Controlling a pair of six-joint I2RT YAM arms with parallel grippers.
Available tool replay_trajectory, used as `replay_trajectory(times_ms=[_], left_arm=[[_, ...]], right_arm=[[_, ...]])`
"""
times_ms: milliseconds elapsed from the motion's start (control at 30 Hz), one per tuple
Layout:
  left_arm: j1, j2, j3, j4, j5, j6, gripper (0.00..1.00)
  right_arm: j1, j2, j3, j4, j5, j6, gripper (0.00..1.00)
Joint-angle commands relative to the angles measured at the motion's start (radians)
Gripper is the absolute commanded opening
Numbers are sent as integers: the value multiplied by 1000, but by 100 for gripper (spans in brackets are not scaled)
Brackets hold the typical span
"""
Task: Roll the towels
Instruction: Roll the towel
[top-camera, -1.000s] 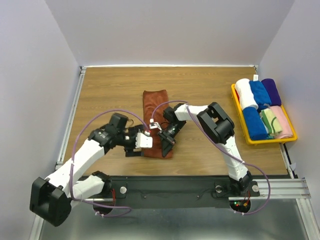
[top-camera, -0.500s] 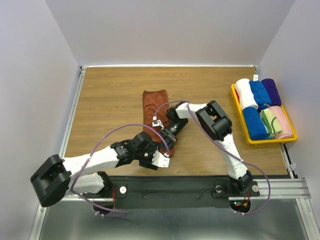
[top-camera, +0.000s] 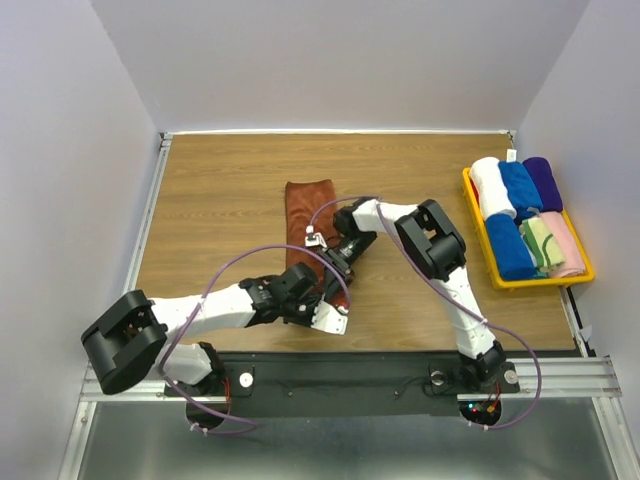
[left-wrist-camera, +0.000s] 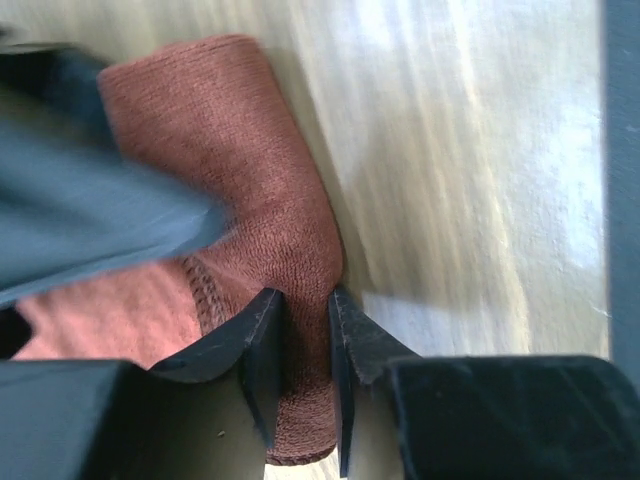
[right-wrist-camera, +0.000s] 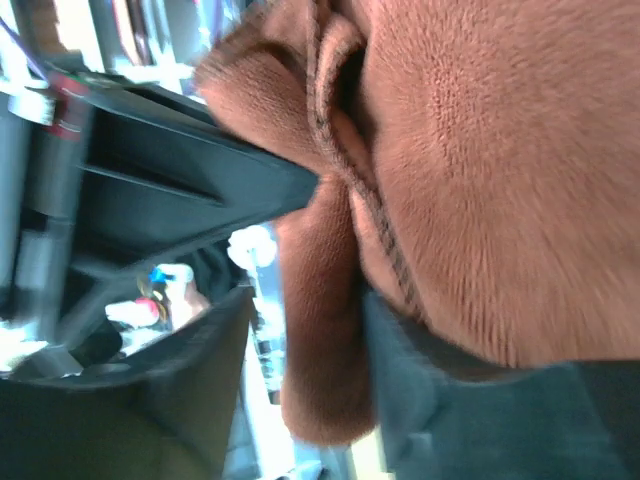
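- The brown wood-grain table (top-camera: 220, 200) fills your work area, with both arms reaching toward its middle.
- At 3 o'clock sits the yellow plastic tray (top-camera: 530, 284), packed with rolled towels. Among them is the cream cloth towel with green patches (top-camera: 540, 243), which looks rolled and stowed, so I judge that half of the job done.
- The plain rust-brown cloth towel (top-camera: 308, 205) lies near the table's centre. Its 12 o'clock end is flat and unrolled, and its 6 o'clock end is bunched into a short roll under the grippers. The rolling is begun but mostly left to do.
- Your left gripper (left-wrist-camera: 305, 310) comes in from 7 o'clock, its jaws drawn narrow and pinching the end of that roll.
- Your right gripper (right-wrist-camera: 305, 310) reaches in from 3 o'clock. Its jaws stand apart around a fold of the same towel, and a gap shows on one side, so it is not clamping.
- What remains, as I judge it, is to wind the roll toward 12 o'clock and then set it in the tray.
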Motion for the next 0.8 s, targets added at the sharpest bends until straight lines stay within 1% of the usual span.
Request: replay_trajectory(times_ms=[0, 67, 100, 133, 167, 200, 233, 333, 367, 400, 467, 533, 567, 600, 633, 667, 700, 733, 767], left_arm=[[10, 48, 69, -238, 140, 19, 23], [29, 57, 89, -270, 205, 12, 23], [58, 74, 113, -282, 228, 7, 23], [76, 85, 129, -296, 249, 7, 23], [98, 120, 146, -327, 295, 7, 23], [152, 141, 190, -348, 324, 12, 23], [182, 166, 214, -403, 385, 24, 23], [294, 288, 326, -491, 470, 62, 23], [317, 324, 356, -553, 523, 76, 24], [338, 391, 383, -586, 551, 88, 24], [390, 453, 458, -639, 602, 119, 26], [443, 570, 524, -727, 640, 151, 29], [460, 571, 549, -756, 653, 162, 29], [472, 644, 572, -790, 665, 179, 30], [486, 684, 625, -855, 696, 202, 31], [504, 721, 652, -856, 708, 214, 31], [527, 788, 675, -908, 723, 235, 31], [541, 819, 720, -933, 739, 248, 31], [550, 877, 744, -987, 763, 262, 31]], right_arm=[[-78, -94, 103, 47, 47, 64, 64], [-124, -122, 135, 72, 73, 136, 70], [-141, -162, 158, 108, 97, 191, 78], [-159, -180, 167, 127, 108, 209, 86], [-196, -227, 172, 147, 121, 232, 88], [-214, -254, 170, 194, 134, 252, 93], [-245, -286, 155, 214, 168, 265, 99], [-296, -413, 99, 302, 235, 268, 100], [-301, -444, 62, 309, 252, 253, 100], [-305, -479, 42, 319, 269, 234, 100], [-305, -577, -12, 328, 320, 172, 100], [-304, -680, -104, 333, 349, 102, 100], [-302, -714, -139, 340, 351, 84, 100], [-298, -746, -212, 357, 357, 70, 100], [-267, -804, -240, 368, 395, 50, 100], [-244, -826, -266, 377, 421, 38, 100], [-215, -847, -293, 383, 453, 27, 99], [-183, -863, -332, 410, 490, 19, 98], [-111, -892, -358, 430, 568, 10, 98]])
